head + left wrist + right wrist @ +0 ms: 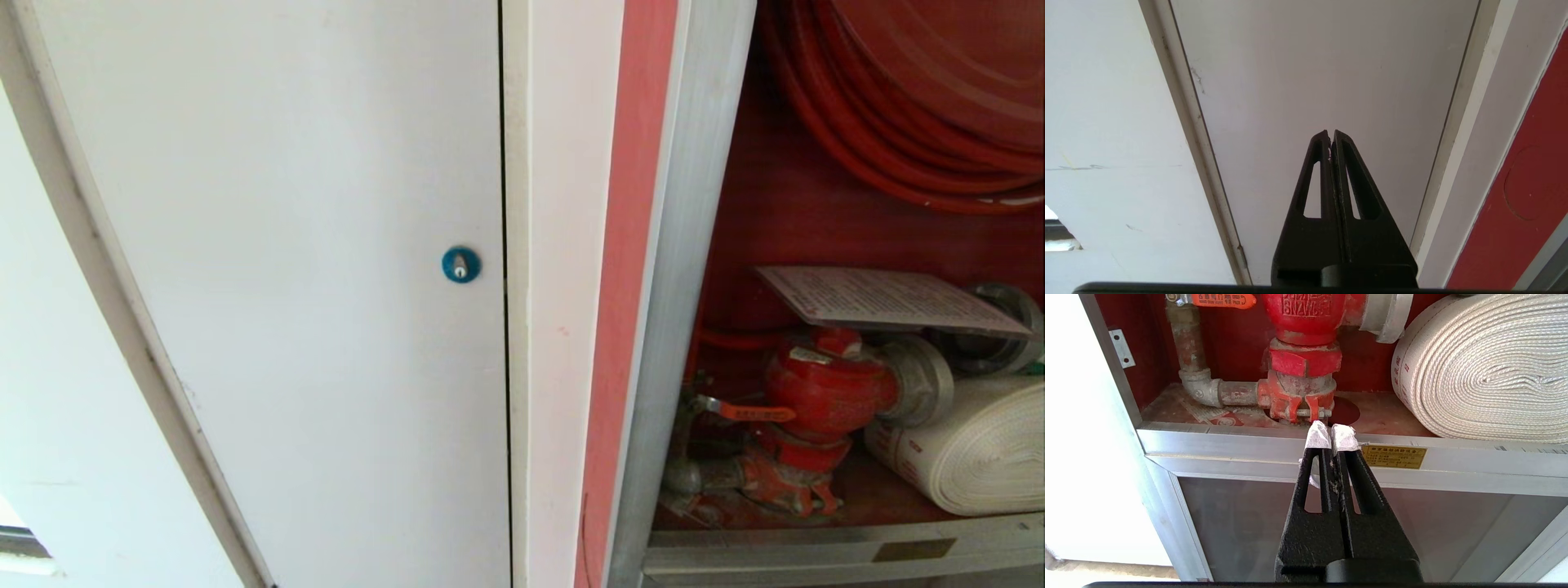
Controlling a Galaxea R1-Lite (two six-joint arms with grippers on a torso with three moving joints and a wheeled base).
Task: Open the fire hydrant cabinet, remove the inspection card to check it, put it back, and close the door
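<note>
Red valve (824, 388) carries the card (886, 300) in the open cabinet (694, 269) — both grippers (1329, 134) (1331, 430) closed, empty.

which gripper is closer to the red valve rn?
Right. The right gripper sits shut just in front of the valve, at the cabinet sill. The left gripper, shut, faces the white door, no valve in its view.

Before me stands a plain white door (277, 269) with a small blue round lock (461, 265) near its edge. A white frame strip (555, 286) runs beside it, then a band of pinkish-red paint (629, 286). On my left the white wall (49, 392) is scuffed, and daylight shows at a low opening (20, 543).
</note>
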